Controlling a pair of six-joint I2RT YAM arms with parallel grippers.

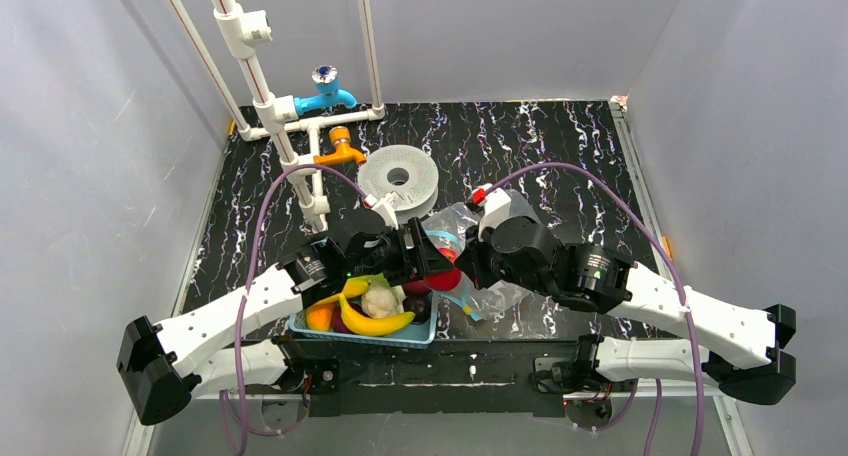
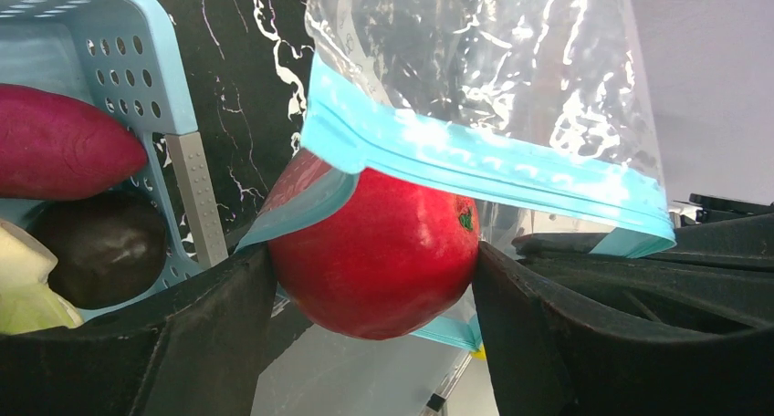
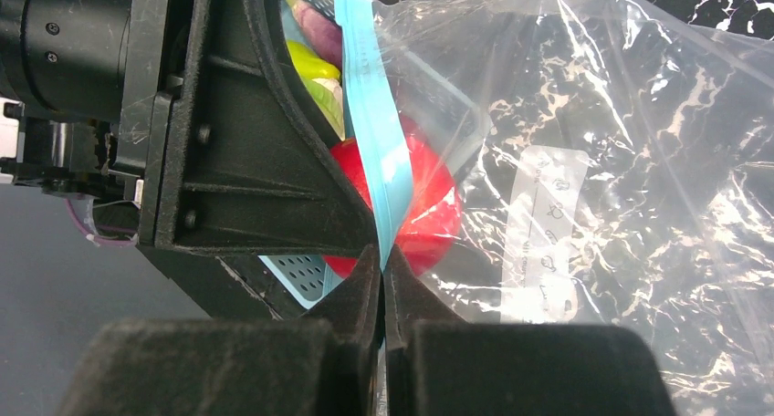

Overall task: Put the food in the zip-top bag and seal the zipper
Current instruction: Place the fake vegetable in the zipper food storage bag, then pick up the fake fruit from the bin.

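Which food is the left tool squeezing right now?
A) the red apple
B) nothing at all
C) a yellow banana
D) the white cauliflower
A: in the left wrist view the left tool presses on both sides of the red apple, at the mouth of the zip-top bag.

A black, white-veined table (image 1: 560, 146) is carrying a light-blue slotted basket (image 1: 400, 338) at its near edge. Just right of the basket, a zip-top bag (image 1: 455, 221) is trailing onto the surface. Beyond the basket, a white perforated ring (image 1: 398, 176) is lying flat.
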